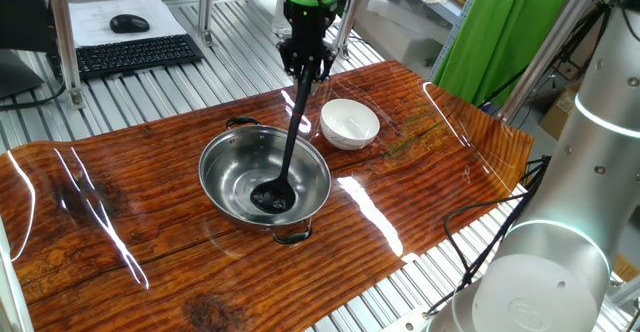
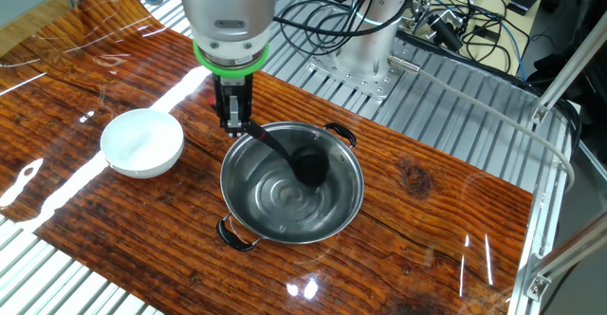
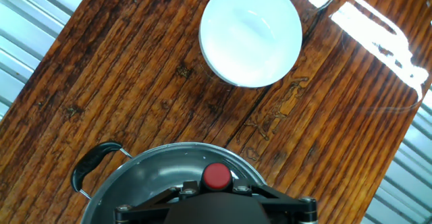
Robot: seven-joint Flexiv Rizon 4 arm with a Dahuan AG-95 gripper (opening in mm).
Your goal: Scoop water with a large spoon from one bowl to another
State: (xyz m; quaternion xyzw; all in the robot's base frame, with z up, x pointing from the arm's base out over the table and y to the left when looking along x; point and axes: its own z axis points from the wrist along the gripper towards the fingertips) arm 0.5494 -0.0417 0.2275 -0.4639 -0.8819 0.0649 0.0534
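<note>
The wide steel bowl (image 1: pixel 264 177) with two loop handles sits mid-table; it also shows in the other fixed view (image 2: pixel 292 182) and at the bottom of the hand view (image 3: pixel 155 177). The black ladle (image 1: pixel 290 137) leans into it, its cup (image 1: pixel 270 198) resting low inside the bowl, also seen in the other fixed view (image 2: pixel 308 167). My gripper (image 1: pixel 305 67) is shut on the top of the ladle's handle, above the bowl's far rim (image 2: pixel 234 116). The small white bowl (image 1: pixel 349 123) stands beside the steel bowl, apart from it (image 2: pixel 142 142) (image 3: pixel 250 32).
The wooden board (image 1: pixel 120 222) covers the table. A keyboard (image 1: pixel 135 54) and mouse (image 1: pixel 129 23) lie at the back left. My own arm (image 1: pixel 560 222) stands at the right. Cables (image 2: pixel 379 11) lie behind the board.
</note>
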